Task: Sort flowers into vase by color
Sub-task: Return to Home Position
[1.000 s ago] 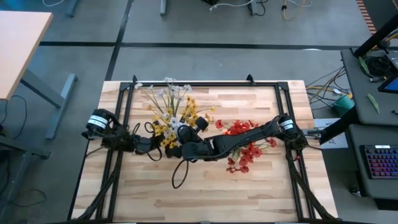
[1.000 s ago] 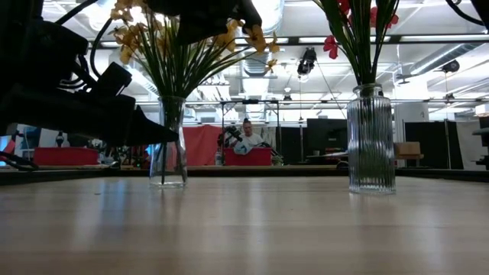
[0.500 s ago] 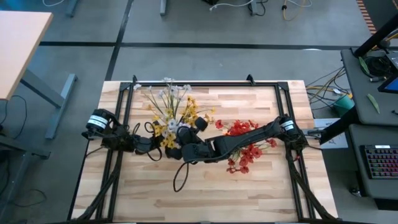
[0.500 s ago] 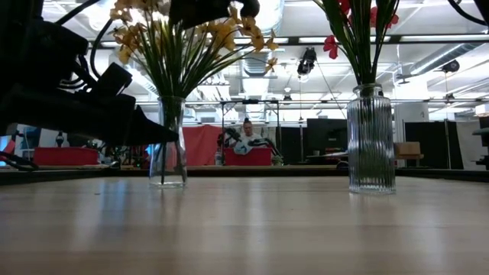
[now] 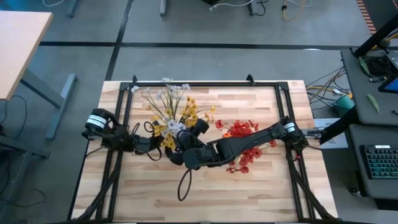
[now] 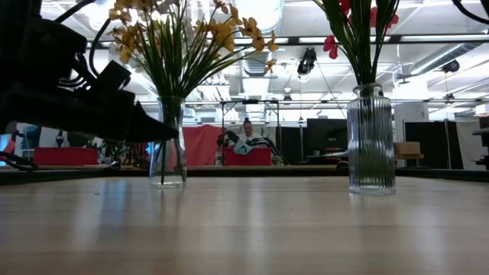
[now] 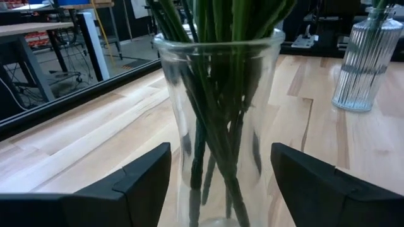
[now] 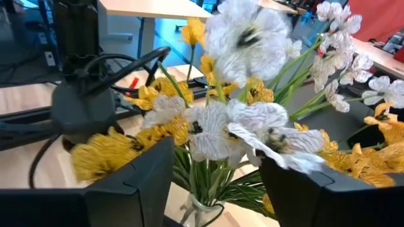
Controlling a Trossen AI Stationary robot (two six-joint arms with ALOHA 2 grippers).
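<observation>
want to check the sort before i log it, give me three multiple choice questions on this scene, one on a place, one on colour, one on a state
1. Where are the red flowers?
A) in the ribbed vase
B) in the smooth vase
C) loose, in no vase

2. Which colours fill the smooth vase?
A) red and orange
B) yellow and white
C) white only

3. How are the right gripper's fingers?
A) shut on a stem
B) shut on a vase
C) open, holding nothing

Answers:
1 A: the low view shows red blossoms above the ribbed vase.
2 B: the high view shows yellow and white flowers there.
3 C: the right wrist view shows its fingers spread, with nothing held.

The left gripper waits at the smooth vase, fingers open.
</observation>
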